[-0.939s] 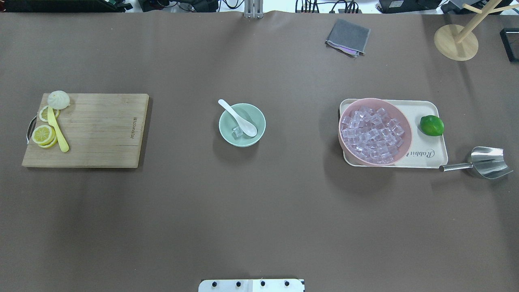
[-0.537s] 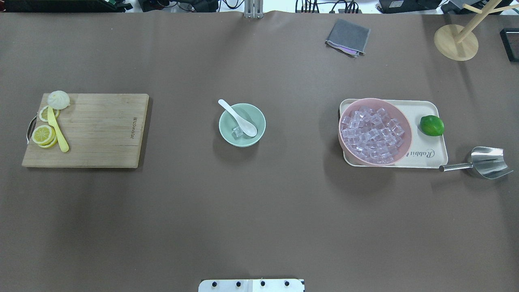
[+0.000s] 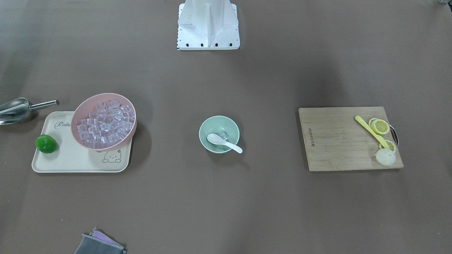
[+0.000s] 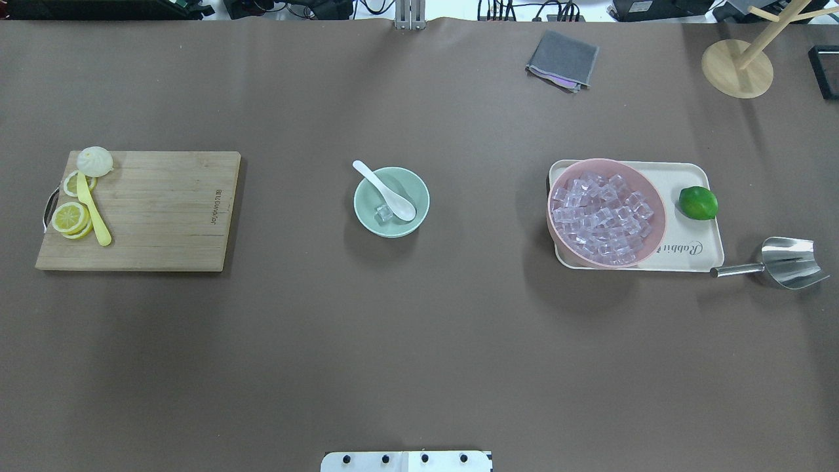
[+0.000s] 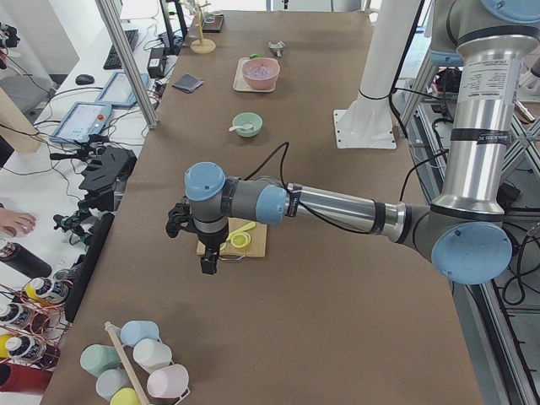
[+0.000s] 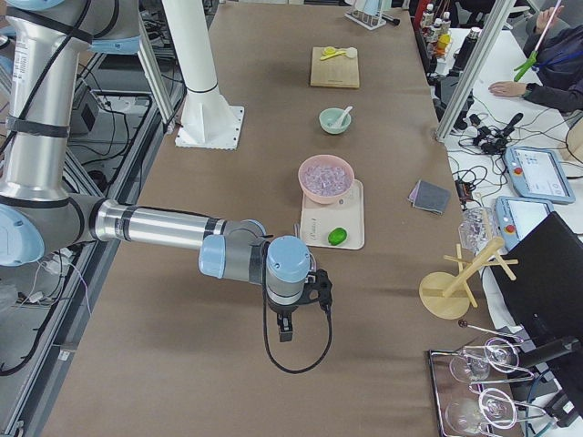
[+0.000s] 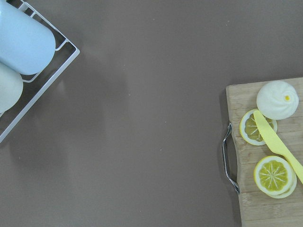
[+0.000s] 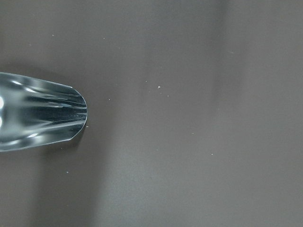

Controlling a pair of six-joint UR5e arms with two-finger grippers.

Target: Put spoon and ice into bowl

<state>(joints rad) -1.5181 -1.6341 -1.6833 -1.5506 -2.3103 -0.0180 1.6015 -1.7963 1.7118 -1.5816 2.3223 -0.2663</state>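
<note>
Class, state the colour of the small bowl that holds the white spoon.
Mint green; the bowl shows best in the overhead view.

There are 2 bowls (image 4: 413, 190) (image 4: 657, 223), 1 spoon (image 4: 387, 190) (image 4: 92, 210), 1 lime (image 4: 698, 202), 1 scoop (image 4: 790, 262), 1 tray (image 4: 688, 177).

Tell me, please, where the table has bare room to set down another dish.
Bare tabletop lies between the cutting board and the bowl, and between the bowl and the tray. The tray is crowded with the pink bowl and lime.

Bare table (image 4: 419, 328) around bowl (image 4: 423, 193), cutting board (image 4: 151, 216) well left, pink bowl (image 4: 657, 226) on tray (image 4: 688, 170) well right
</note>
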